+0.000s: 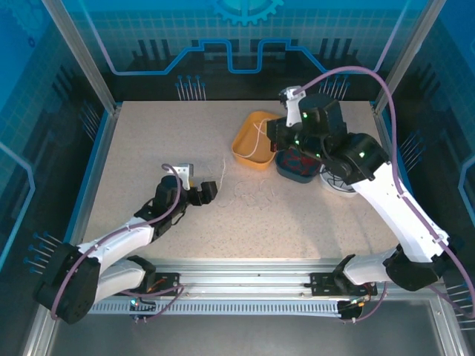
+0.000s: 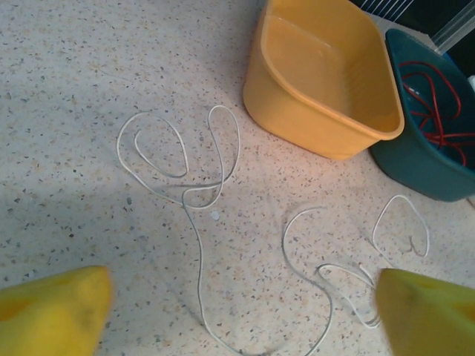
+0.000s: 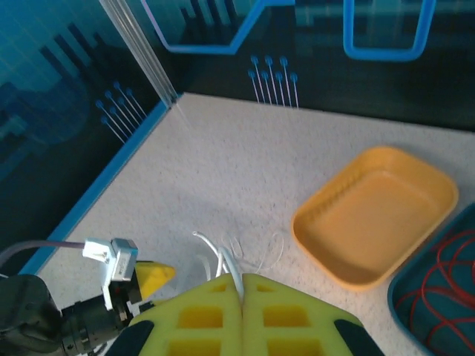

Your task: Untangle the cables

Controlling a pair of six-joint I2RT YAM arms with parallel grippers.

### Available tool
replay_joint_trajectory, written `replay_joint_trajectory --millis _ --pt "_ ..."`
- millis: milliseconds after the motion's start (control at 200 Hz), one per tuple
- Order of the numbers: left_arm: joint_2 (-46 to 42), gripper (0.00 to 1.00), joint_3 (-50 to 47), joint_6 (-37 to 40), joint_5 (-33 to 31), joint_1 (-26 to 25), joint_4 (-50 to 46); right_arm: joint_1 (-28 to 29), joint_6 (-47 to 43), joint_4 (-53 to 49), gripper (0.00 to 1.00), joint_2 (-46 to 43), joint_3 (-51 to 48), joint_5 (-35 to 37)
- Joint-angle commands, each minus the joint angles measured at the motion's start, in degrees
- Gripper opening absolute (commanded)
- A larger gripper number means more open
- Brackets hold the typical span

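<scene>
Thin white cables [image 2: 197, 193] lie in loose loops on the speckled table, one strand [image 2: 326, 274] curling between my left gripper's fingers [image 2: 63, 315]. My left gripper [image 2: 245, 311] hangs open over them with nothing in it, low on the table's left middle [image 1: 205, 191]. My right gripper [image 3: 243, 285] is shut on a white cable [image 3: 231, 261], which sticks out from between its yellow pads. It is raised beside the yellow tray [image 1: 245, 144], the strand [image 1: 256, 141] dangling over it. Red cables [image 2: 438, 111] lie coiled in the teal bin [image 2: 415, 167].
The yellow tray [image 2: 319, 130] stands empty at the back centre, the teal bin [image 1: 291, 172] right of it and a white dish [image 1: 335, 185] further right. Blue walls and aluminium posts enclose the table [image 1: 148, 141]. Loose white strands [image 1: 252, 196] lie mid-table.
</scene>
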Motion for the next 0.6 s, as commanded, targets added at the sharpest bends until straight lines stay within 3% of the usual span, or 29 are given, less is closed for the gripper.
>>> replay_joint_trajectory --millis 0,325,590 --pt "-2.9 0.99 2.4 -2.9 -0.4 -0.2 -4.4 0.5 -4.5 -2.4 0.0 3.3 5.2 1.1" --pt "-13.7 0.99 4.8 -1.4 -2.5 -0.2 -15.9 -3.8 -11.2 -0.3 0.0 15.4 20.3 5.2" --pt "-18.4 0.99 3.9 -1.2 -2.9 -0.2 -19.5 -10.3 -11.2 5.0 0.0 21.2 22.4 6.3"
